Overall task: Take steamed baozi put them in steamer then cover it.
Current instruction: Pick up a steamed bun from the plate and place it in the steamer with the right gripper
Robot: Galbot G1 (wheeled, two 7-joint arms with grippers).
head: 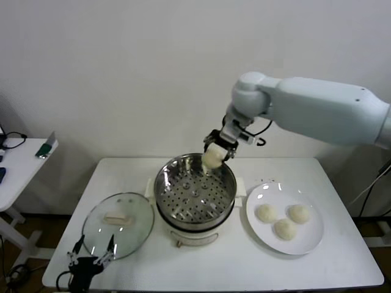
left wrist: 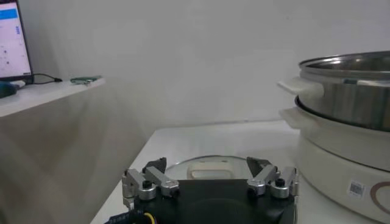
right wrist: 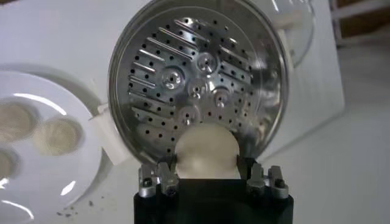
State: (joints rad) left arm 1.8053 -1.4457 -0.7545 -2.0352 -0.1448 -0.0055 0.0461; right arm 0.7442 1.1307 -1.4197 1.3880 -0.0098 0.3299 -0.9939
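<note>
One baozi [head: 212, 157] in right end effector [head: 214, 156] over steamer [head: 194, 192].

Plain white wall [head: 122, 73], white side table [head: 18, 168]

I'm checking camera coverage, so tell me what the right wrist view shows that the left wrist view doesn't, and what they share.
Only the right wrist view shows the right pincer shut on a baozi above the steamer's perforated tray, plus the white plate with buns left on it.

Only the left wrist view shows the left pincer open and empty beside the pot, and the side table with a screen.

Both show the steamer, the glass lid and the white table.
</note>
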